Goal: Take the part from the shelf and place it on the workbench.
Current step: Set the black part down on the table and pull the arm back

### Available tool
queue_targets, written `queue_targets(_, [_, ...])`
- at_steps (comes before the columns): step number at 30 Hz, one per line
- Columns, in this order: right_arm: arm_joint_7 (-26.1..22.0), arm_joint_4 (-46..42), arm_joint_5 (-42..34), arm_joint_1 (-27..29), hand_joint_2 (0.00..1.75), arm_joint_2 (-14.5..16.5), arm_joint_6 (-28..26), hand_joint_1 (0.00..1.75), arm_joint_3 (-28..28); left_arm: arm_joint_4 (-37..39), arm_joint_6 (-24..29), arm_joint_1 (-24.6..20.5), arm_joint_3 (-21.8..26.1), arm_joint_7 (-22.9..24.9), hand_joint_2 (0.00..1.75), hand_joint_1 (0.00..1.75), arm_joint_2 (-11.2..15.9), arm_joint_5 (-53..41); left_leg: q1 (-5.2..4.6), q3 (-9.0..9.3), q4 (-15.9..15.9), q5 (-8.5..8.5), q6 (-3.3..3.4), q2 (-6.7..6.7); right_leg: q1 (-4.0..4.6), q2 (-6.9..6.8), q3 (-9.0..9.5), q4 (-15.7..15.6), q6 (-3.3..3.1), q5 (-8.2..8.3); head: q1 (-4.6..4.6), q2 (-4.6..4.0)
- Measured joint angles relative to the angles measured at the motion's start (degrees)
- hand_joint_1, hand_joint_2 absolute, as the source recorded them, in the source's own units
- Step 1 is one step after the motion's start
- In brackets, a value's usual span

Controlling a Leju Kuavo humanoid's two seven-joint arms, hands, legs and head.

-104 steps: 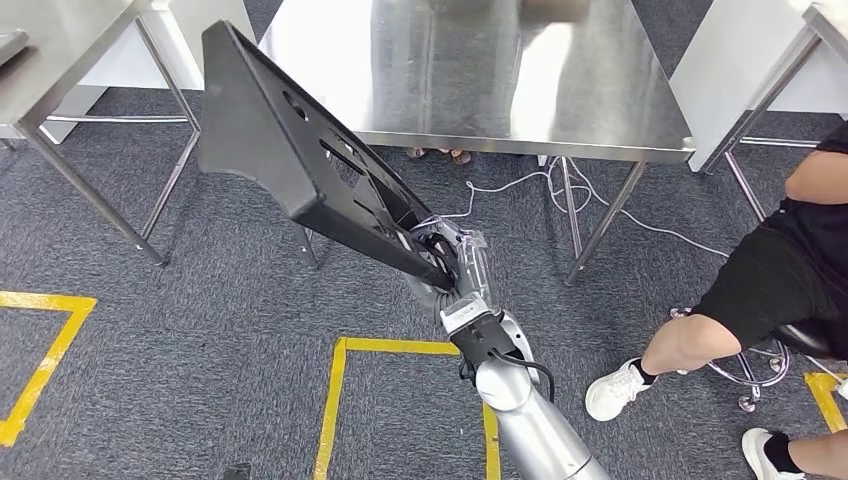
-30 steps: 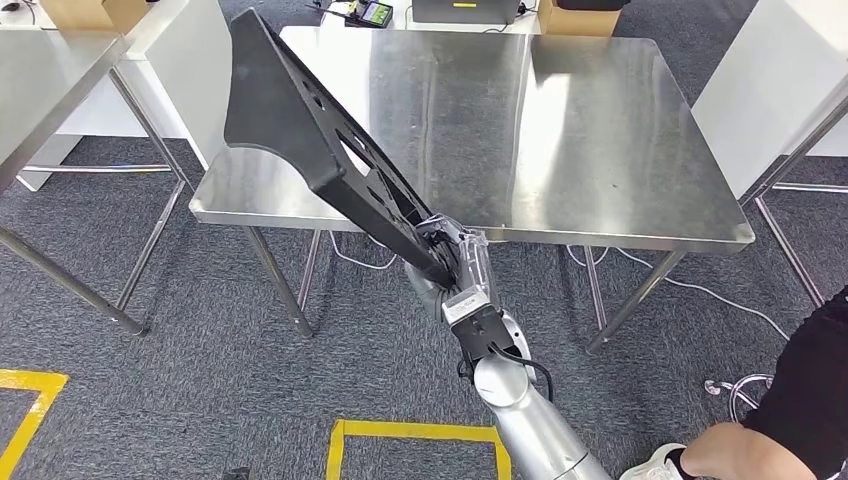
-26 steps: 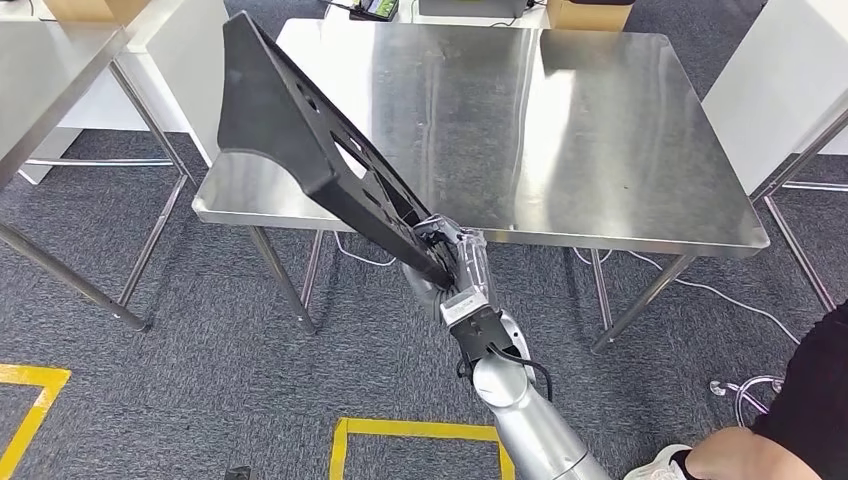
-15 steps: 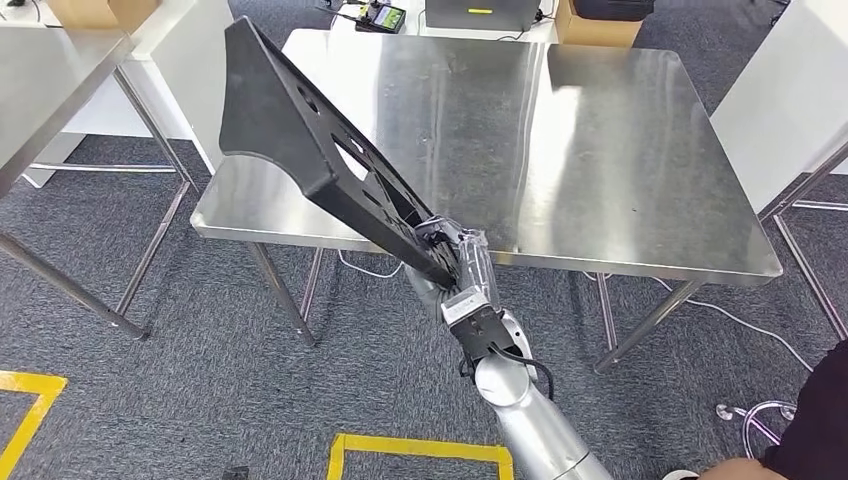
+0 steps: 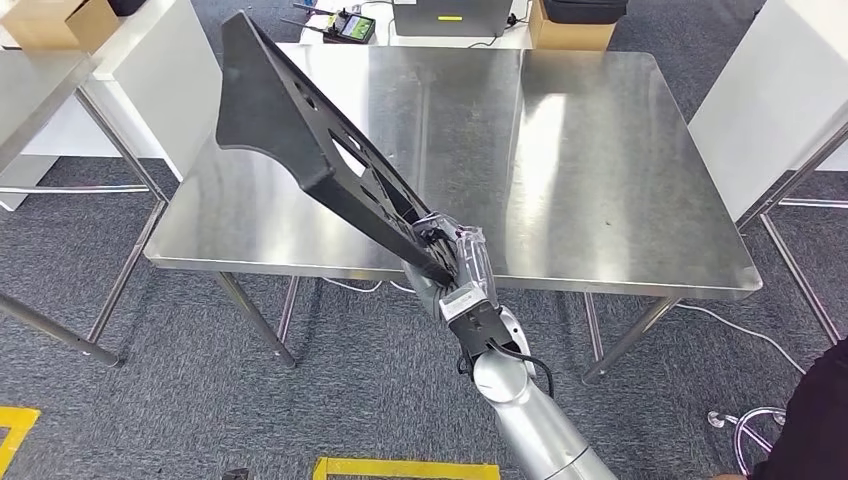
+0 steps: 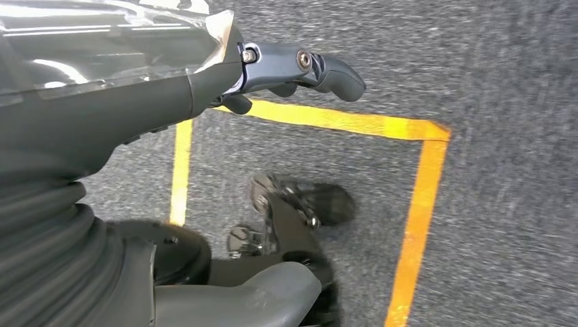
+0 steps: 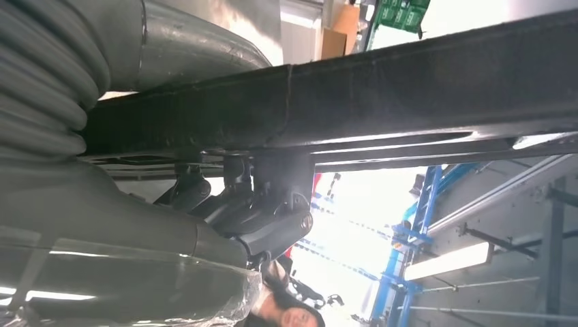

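Note:
My right hand (image 5: 447, 256) grips the lower end of a long black plastic part (image 5: 300, 145) with several cut-outs. The part slants up and to the left, its wide end held above the near left area of the steel workbench (image 5: 600, 190). Seen close in the right wrist view, the part (image 7: 409, 88) is a dark bar with my right hand's fingers (image 7: 262, 211) wrapped around it. My left hand (image 6: 286, 71) hangs over the carpet with its fingers loosely curled and nothing in them.
A second steel table (image 5: 30, 95) stands to the left and a white cabinet (image 5: 770, 90) to the right. Beyond the workbench are cardboard boxes (image 5: 570, 25) and a controller (image 5: 345, 22). Yellow tape (image 5: 400, 468) marks the grey carpet. A person's dark shorts show at the lower right.
The camera has moved closer to the workbench, which now lies nearer and lower in view. The part stays gripped in my right hand at the same slant.

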Motion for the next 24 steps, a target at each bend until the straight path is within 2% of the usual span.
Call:
queue_targets(1, [0.0, 0.0, -0.1, 0.0, 1.75, 0.0, 0.0, 1.75, 0.0, 0.0, 0.0, 0.0, 0.0, -0.1, 1.75, 0.0, 0.2, 0.0, -0.43, 0.85, -2.0, 1.11, 0.64, -0.1, -0.01, 0.07, 0.34, -0.3, 0.2, -0.32, 0.03, 0.01])
queue_targets(3, [0.1, 0.0, -0.2, 0.0, 1.75, 0.1, 0.0, 1.75, 0.1, 0.0, -0.2, 0.0, 0.0, -0.3, 1.75, 0.0, 0.3, 0.0, -0.85, 1.82, -3.4, 0.93, 1.22, -0.16, 0.11, 0.18, 0.96, -0.4, 0.78, -0.35, 0.03, 0.01])
queue_targets(5, [0.1, -0.2, -0.2, 0.0, 1.75, 0.1, -0.1, 1.75, 0.1, 0.0, -0.3, 0.0, 0.0, -0.5, 1.75, 0.0, 0.3, 0.0, -0.62, 3.3, -4.7, 1.22, 1.61, -0.12, 0.22, 0.1, 0.92, 0.6, 1.23, -0.6, -0.03, 0.01])
queue_targets(6, [0.1, -0.3, -0.3, -0.1, 1.75, 0.1, -0.2, 1.75, 0.1, 0.0, -0.4, 0.0, 0.0, -0.6, 1.75, 0.0, 0.3, 0.0, -0.41, 4.04, -5.1, 1.26, 1.74, -0.1, 0.15, 0.06, 0.06, 2.3, 1.42, -1.05, 0.03, 0.01])
queue_targets(7, [0.1, -0.5, -0.3, -0.2, 1.75, 0.0, -0.2, 1.75, 0.2, 0.0, -0.5, 0.0, 0.0, -0.7, 1.75, 0.0, 0.3, 0.0, -0.2, 4.61, -5.4, 1.24, 1.78, -0.1, 0.0, 0.02, -1.62, 5.1, 1.6, -1.81, 0.07, 0.02])
queue_targets(9, [0.2, -0.6, -0.3, -0.1, 1.75, -0.2, -0.3, 1.75, 0.2, 0.0, -0.7, 0.0, -0.1, -0.7, 1.75, 0.0, 0.3, 0.0, -0.04, 5.23, -5.5, 0.7, 1.74, -0.13, -0.42, 0.01, -6.22, 12.2, 1.89, -3.87, 0.15, 0.02])
queue_targets(10, [0.2, -0.6, -0.4, 0.1, 1.75, -0.3, -0.3, 1.75, 0.2, 0.0, -0.7, 0.1, -0.1, -0.7, 1.75, 0.0, 0.3, 0.0, 0.08, 5.59, -5.5, 0.29, 1.58, -0.18, -0.7, 0.0, -8.33, 14.6, 2.06, -4.77, 0.14, 0.02])
queue_targets(11, [0.4, -0.6, -0.4, 0.3, 1.75, -0.5, -0.3, 1.75, 0.2, 0.0, -0.8, 0.2, -0.1, -0.7, 1.75, 0.0, 0.3, 0.0, 0.25, 6.05, -5.4, -0.16, 1.33, -0.25, -1.03, -0.02, -9.68, 15.3, 2.35, -4.98, 0.16, 0.01])
queue_targets(12, [0.5, -0.6, -0.4, 0.4, 1.75, -0.6, -0.3, 1.75, 0.2, 0.0, -0.8, 0.3, -0.1, -0.7, 1.75, 0.0, 0.3, 0.0, 0.47, 6.61, -5.4, -0.65, 1.01, -0.35, -1.37, -0.07, -10.1, 14.1, 2.88, -4.15, 0.16, 0.01])
queue_targets(13, [0.7, -0.6, -0.4, 0.5, 1.75, -0.6, -0.3, 1.75, 0.2, 0.0, -0.8, 0.4, -0.1, -0.7, 1.75, 0.0, 0.3, 0.1, 0.7, 7.25, -5.4, -1.18, 0.62, -0.44, -1.78, -0.15, -9.62, 11.1, 3.7, -2.2, 0.18, 0.0])
queue_targets(14, [1.0, -0.6, -0.4, 0.4, 1.75, -0.7, -0.3, 1.75, 0.3, 0.0, -0.6, 0.4, -0.1, -0.5, 1.75, 0.0, 0.3, 0.2, 0.84, 7.77, -5.3, -1.72, 0.18, -0.5, -2.17, -0.29, -8.68, 7.2, 4.72, 0.45, 0.26, 0.0])
queue_targets(15, [1.2, -0.6, -0.3, 0.4, 1.75, -0.6, -0.3, 1.75, 0.4, 0.0, -0.3, 0.4, -0.1, -0.3, 1.75, 0.0, 0.3, 0.3, 0.89, 8.23, -5.0, -2.36, -0.28, -0.56, -2.36, -0.64, -7.91, 3.7, 5.26, 2.54, 0.36, 0.01])
queue_targets(16, [1.5, -0.6, -0.1, 0.3, 1.75, -0.5, -0.2, 1.75, 0.6, 0.0, 0.1, 0.4, -0.1, 0.0, 1.75, 0.0, 0.2, 0.4, 0.84, 8.47, -4.8, -3.06, -0.78, -0.55, -2.44, -0.97, -7.16, 1.3, 5.34, 4.05, 0.4, 0.01])
queue_targets(17, [1.7, -0.5, 0.0, 0.1, 1.75, -0.2, -0.2, 1.75, 0.8, 0.0, 0.5, 0.3, -0.1, 0.3, 1.75, 0.0, 0.1, 0.5, 0.79, 8.69, -4.5, -3.58, -1.26, -0.53, -2.44, -1.2, -6.8, 0.1, 4.89, 4.77, 0.39, 0.01])
queue_targets(19, [1.9, -0.3, 0.2, -0.3, 1.75, 0.5, -0.2, 1.75, 1.2, 0.0, 1.3, 0.1, -0.1, 0.9, 1.75, 0.0, -0.2, 0.7, 1.01, 9.14, -4.2, -4.4, -2.05, -0.31, -2.4, -1.22, -6.09, 0.0, 3.25, 4.76, 0.17, 0.01])
queue_targets(21, [2.0, 0.0, 0.3, -1.0, 1.75, 1.3, -0.1, 1.75, 1.5, 0.0, 1.7, -0.1, -0.1, 1.2, 1.75, 0.0, -0.5, 1.0, 1.45, 8.48, -2.1, -5.1, -2.57, -0.01, -2.44, -0.98, -5.23, -0.1, 2.06, 4.46, 0.02, 0.02])
queue_targets(22, [2.0, 0.2, 0.3, -1.5, 1.75, 1.6, 0.0, 1.75, 1.6, 0.0, 1.8, -0.2, -0.1, 1.4, 1.75, 0.0, -0.7, 1.2, 1.6, 7.07, 0.5, -5.79, -2.81, 0.1, -2.4, -0.88, -4.74, -0.1, 1.56, 4.2, -0.01, 0.01])
queue_targets(24, [2.1, 0.6, 0.6, -2.2, 1.75, 2.0, 0.4, 1.75, 1.8, 0.0, 2.1, -0.4, -0.1, 1.7, 1.75, 0.0, -1.0, 1.3, 1.65, 2.56, 7.5, -8.0, -3.19, 0.17, -2.04, -0.82, -4.02, -0.1, 0.87, 3.47, -0.07, 0.02])
